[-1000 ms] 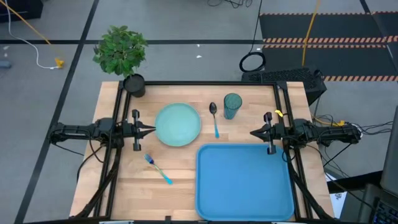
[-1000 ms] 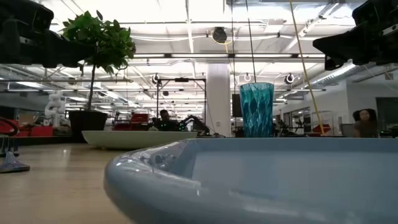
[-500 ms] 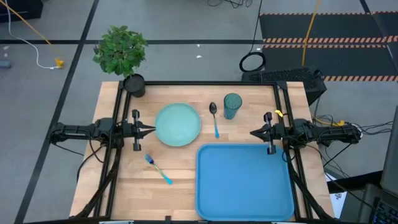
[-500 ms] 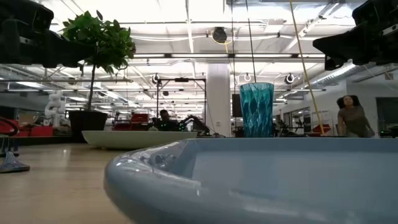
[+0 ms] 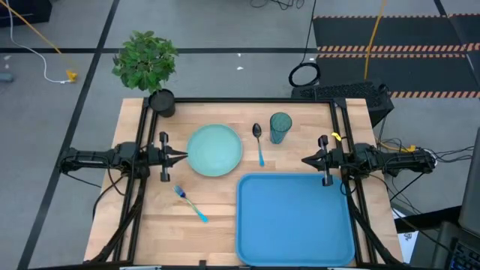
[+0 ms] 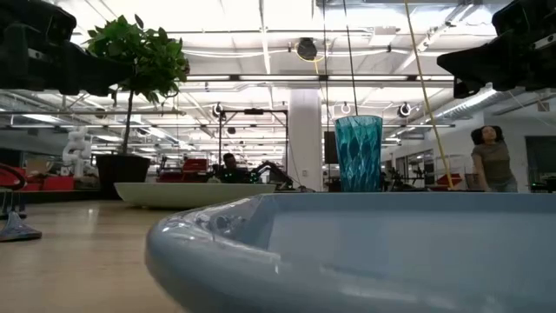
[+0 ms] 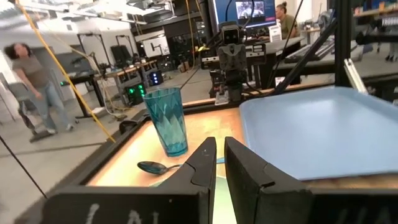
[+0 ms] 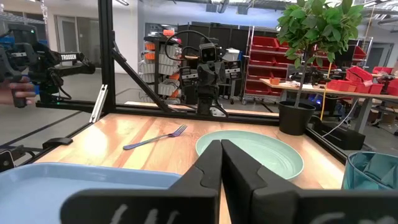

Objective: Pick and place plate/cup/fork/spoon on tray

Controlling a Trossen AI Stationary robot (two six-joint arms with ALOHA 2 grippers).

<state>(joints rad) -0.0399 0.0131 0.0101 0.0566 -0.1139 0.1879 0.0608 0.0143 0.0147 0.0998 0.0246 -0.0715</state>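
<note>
Waiting at the table's sides, left gripper (image 5: pixel 182 157) and right gripper (image 5: pixel 306 160) both had fingers nearly closed, holding nothing. No item was on the tray (image 5: pixel 295 219) yet. From it, the plate (image 5: pixel 214 150), spoon (image 5: pixel 258 142) and cup (image 5: pixel 280 127) lay between ten and twelve o'clock, the fork (image 5: pixel 190 202) at nine. I judged the next move needed opened fingers; the plant pot (image 5: pixel 162 103) stood clear.

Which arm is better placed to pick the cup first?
Probably the right. The right gripper waits close to the cup and the tray, while the plate lies between the left gripper and it.
</note>
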